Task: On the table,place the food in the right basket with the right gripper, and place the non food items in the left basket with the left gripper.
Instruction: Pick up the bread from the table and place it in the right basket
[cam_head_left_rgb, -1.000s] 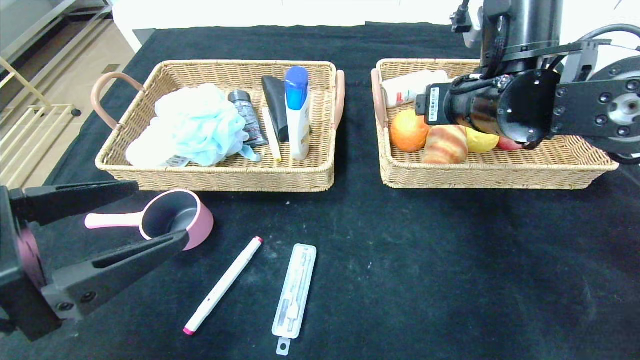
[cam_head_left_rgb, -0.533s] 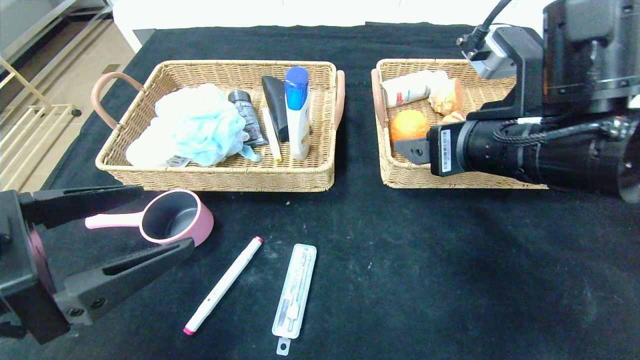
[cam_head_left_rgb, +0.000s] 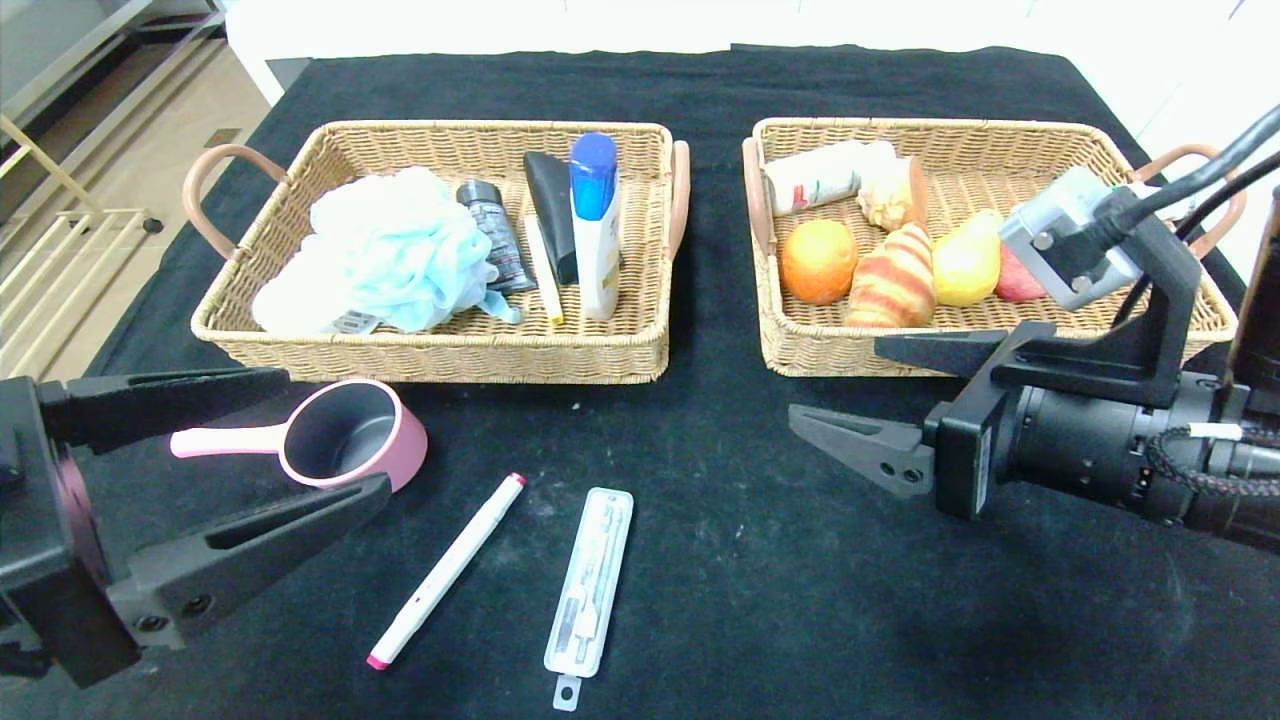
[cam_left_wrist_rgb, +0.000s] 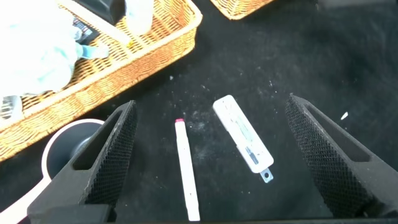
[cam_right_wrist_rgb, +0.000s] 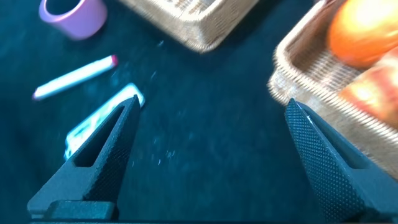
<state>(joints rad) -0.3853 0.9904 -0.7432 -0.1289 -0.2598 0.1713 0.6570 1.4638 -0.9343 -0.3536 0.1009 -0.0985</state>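
Pink and grey, the scoop (cam_head_left_rgb: 345, 438) lies on the black desk (cam_head_left_rgb: 760, 560) just in front of the left basket (cam_head_left_rgb: 440, 345), toward the desk's left edge, its pale handle pointing to that edge. Beside it, nearer the front edge, lie a white marker with pink ends (cam_head_left_rgb: 447, 570) and a clear flat case (cam_head_left_rgb: 590, 583), side by side and apart.

My left gripper (cam_head_left_rgb: 300, 440) hovers over the desk's front-left corner with its fingers (cam_head_left_rgb: 240, 555) spread wide; the scoop sits between their tips in the head view, but I cannot tell whether they touch it. They hold nothing.

My right gripper (cam_head_left_rgb: 850, 395) hangs above the desk just in front of the right basket (cam_head_left_rgb: 850, 355), fingers (cam_head_left_rgb: 860, 450) spread as wide and empty, pointing toward the middle of the desk.

Inside the right basket lie an orange (cam_head_left_rgb: 818, 260), a striped croissant-like bread (cam_head_left_rgb: 893, 290), a yellow pear (cam_head_left_rgb: 966, 265), a red fruit (cam_head_left_rgb: 1018, 285) and a white packet (cam_head_left_rgb: 825, 175). The left basket holds a pale blue bath puff (cam_head_left_rgb: 385, 250), a blue-capped bottle (cam_head_left_rgb: 595, 225) and dark tubes (cam_head_left_rgb: 552, 210).
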